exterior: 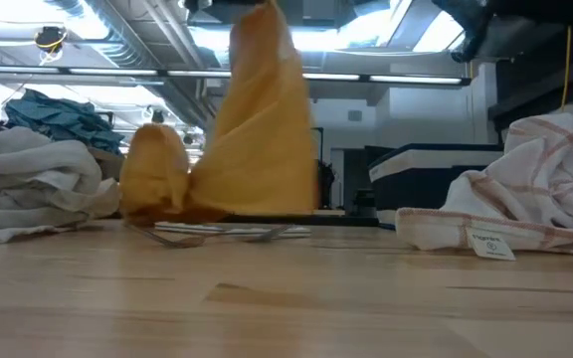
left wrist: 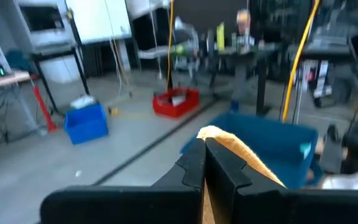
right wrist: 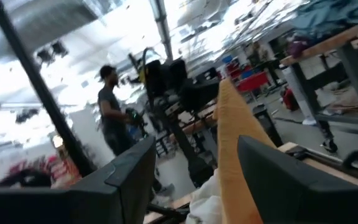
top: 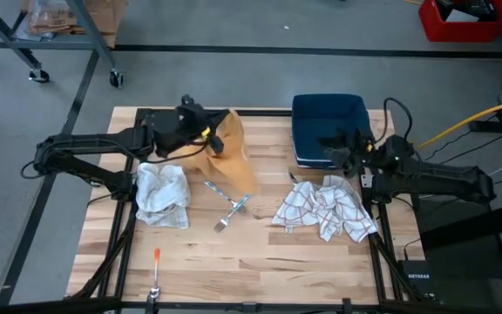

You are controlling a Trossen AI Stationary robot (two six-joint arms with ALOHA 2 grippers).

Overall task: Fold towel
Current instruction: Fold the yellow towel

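Note:
A mustard-yellow towel (top: pixel 235 155) is held up over the middle of the table's far half. My left gripper (top: pixel 209 138) is shut on its top, reaching in from the left. In the low view the towel (exterior: pixel 265 129) stands as a tall peak, and its lower end (exterior: pixel 155 177) lies bunched on the table. My right gripper (top: pixel 336 153) hovers open in front of the blue bin, pointing toward the towel, with nothing between its fingers. In the right wrist view the towel (right wrist: pixel 232 143) shows farther off, beyond the spread fingers. My left gripper pinches the yellow towel's top part (left wrist: pixel 224 138) between its two shut fingers (left wrist: pixel 194 167), coming in about level from the table's left. One layer or several, I cannot tell. The towel hangs below the hold, and its bottom (exterior: pixel 157 194) lies on the table.
A crumpled white towel (top: pixel 162 194) lies at the left, and a white checked towel (top: pixel 328 209) at the right. A metal utensil (top: pixel 228 209) lies between them, and an orange-handled tool (top: pixel 156 258) near the front edge. A blue bin (top: pixel 329 122) stands far right.

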